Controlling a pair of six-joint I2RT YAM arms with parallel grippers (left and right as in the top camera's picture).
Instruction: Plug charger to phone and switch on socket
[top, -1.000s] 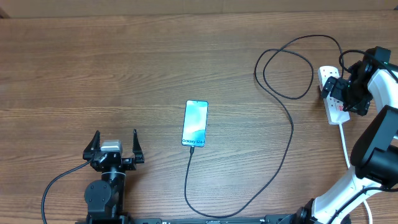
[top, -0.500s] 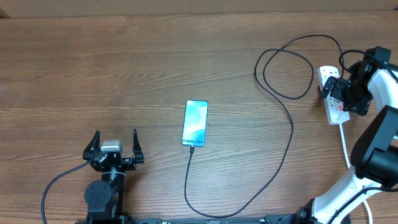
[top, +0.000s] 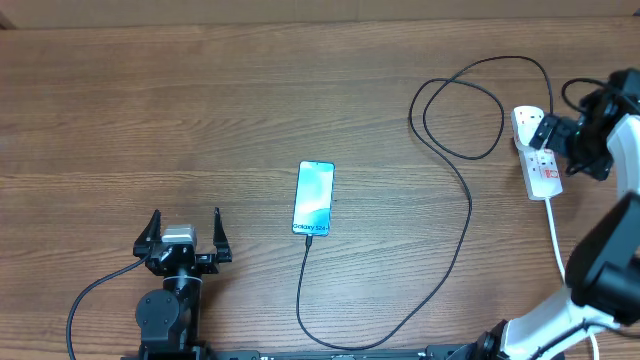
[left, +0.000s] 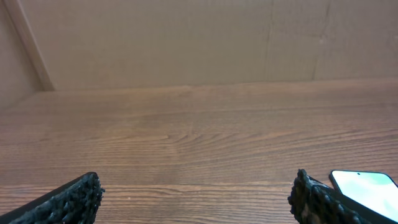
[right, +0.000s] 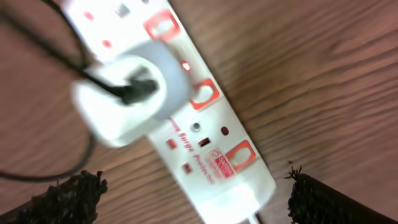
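Observation:
The phone (top: 313, 198) lies screen up mid-table, and its corner shows in the left wrist view (left: 368, 186). The charger cable (top: 468, 215) runs from the phone's bottom edge, loops right and back, and ends at a plug (top: 543, 127) seated in the socket (top: 543, 170). In the right wrist view the plug (right: 127, 93) looks white-grey on the white strip (right: 211, 155) with its red switches. My right gripper (top: 574, 140) (right: 198, 200) is open, just above and right of the strip, holding nothing. My left gripper (top: 185, 224) (left: 196, 200) is open and empty, left of the phone.
The strip's thick white cord (top: 556, 235) runs toward the front right beside my right arm. The black cable forms a loop (top: 458, 112) left of the strip. A cardboard wall (left: 186, 43) stands along the table's far edge.
My right gripper has drawn back to the right, off the power strip, which now shows more fully. The phone, the cable and my left arm have not moved.

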